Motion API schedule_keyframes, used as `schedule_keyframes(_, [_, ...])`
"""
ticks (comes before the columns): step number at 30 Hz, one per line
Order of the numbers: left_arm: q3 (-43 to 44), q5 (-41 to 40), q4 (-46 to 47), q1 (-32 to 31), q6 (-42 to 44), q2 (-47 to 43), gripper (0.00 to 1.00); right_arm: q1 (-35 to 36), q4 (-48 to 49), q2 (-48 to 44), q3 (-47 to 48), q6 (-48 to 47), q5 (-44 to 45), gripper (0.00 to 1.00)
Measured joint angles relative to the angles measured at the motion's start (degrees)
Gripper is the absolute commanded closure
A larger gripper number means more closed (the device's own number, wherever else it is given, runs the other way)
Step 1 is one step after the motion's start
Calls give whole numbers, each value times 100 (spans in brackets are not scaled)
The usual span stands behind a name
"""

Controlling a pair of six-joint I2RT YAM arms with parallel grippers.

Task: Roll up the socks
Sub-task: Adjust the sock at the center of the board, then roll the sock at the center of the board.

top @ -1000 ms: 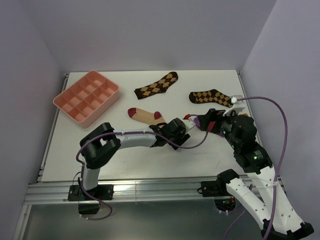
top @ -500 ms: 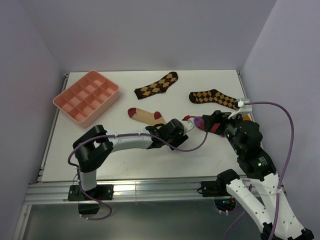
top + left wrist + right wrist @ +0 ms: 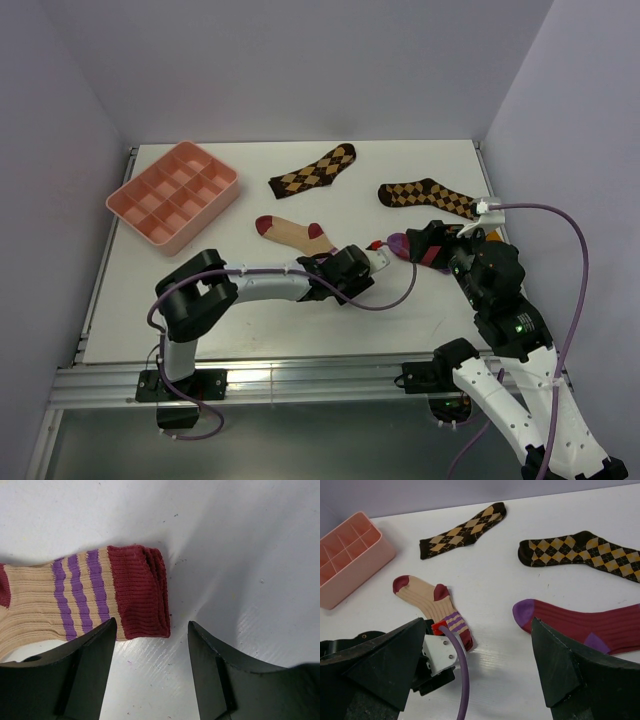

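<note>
Near the middle of the table, we are hovering our left gripper right at the cuff end of the tan sock. Its fingers are standing apart with nothing clamped between them. The maroon cuff is lying just ahead of the tips, and its edge is looking layered, as if turned over once, though we cannot be sure. We are squaring the jaws to the cuff's width, we judge, so that closing would pinch that edge and give the roll a start. The sock is lying flat with its toe pointing off to the left, toward the pink tray, so a roll from here would be running along its whole length.

On our right side, we are holding the right gripper high over the crimson sock, fingers spread wide and gripping nothing. That sock is lying flat too, with its purple toe facing the tan one and apart from it. Its cuff is running out of the wrist view. We are judging that this arm is waiting beside its own sock so it can help without a long reach.

Farther back, two argyle socks are lying apart from both grippers, and we are leaving them alone. By our reckoning, the rolling is only just beginning
</note>
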Motion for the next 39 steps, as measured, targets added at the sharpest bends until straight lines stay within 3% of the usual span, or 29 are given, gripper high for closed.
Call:
schedule_keyframes(19, [31,-404,24,-129,33,236,46,0,24,2,-55,-2,17,8])
schedule_keyframes(25, [109,-629,44,-129,72,356,62,0,50,-11,-103,0,17,8])
schedule_keyframes(31, [133,-752,15,-144,83,435,90,0,52,-20,-157,0,15,9])
schedule_keyframes(32, [142,-750,4,-142,74,437,100,0,59,-22,-157,0,9,9])
schedule_keyframes(39, [341,-461,-304,-33,-289,457,100,0,94,-22,-157,26,-46,8])
